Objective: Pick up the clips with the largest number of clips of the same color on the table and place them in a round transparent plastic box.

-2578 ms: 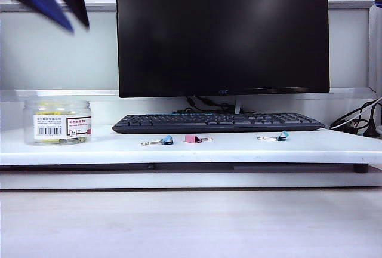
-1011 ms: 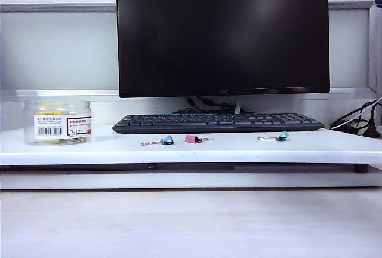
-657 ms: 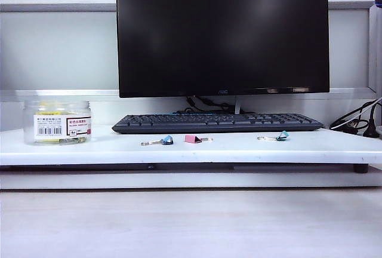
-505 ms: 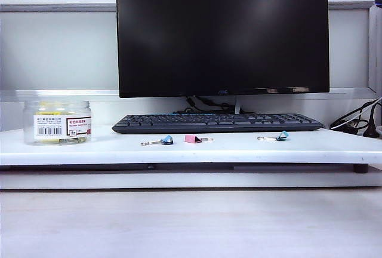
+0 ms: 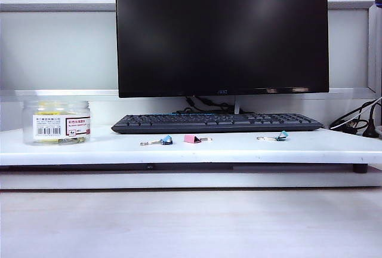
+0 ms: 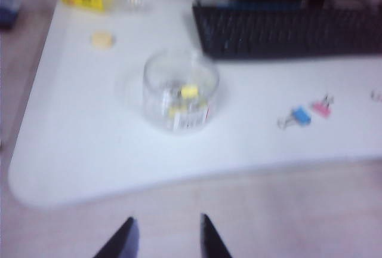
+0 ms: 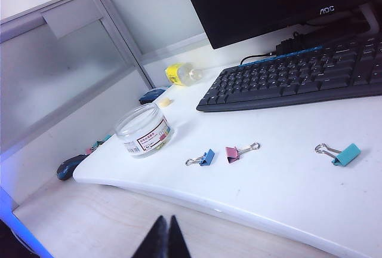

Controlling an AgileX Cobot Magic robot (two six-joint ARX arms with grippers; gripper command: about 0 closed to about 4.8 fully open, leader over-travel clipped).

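A white desk [image 5: 334, 144] before a grey partition carries a dark monitor [image 5: 222, 31] and keyboard [image 5: 216, 122]; the round transparent plastic box [image 5: 57, 123] at its left end holds the yellow clips [image 6: 189, 91], so the task appears complete. Only two blue clips [image 7: 207, 157] [image 7: 346, 154] and one pink clip [image 7: 231, 153] remain outside. Left gripper [image 6: 165, 238] hangs part-open and empty off the desk's front edge; right gripper [image 7: 163, 234] is closed, empty, likewise off the front edge.

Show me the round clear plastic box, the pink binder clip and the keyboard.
round clear plastic box [image 7: 143, 129], right wrist view, labelled side wall
pink binder clip [image 7: 231, 154], right wrist view, pink body
keyboard [image 5: 215, 122], exterior view, key rows
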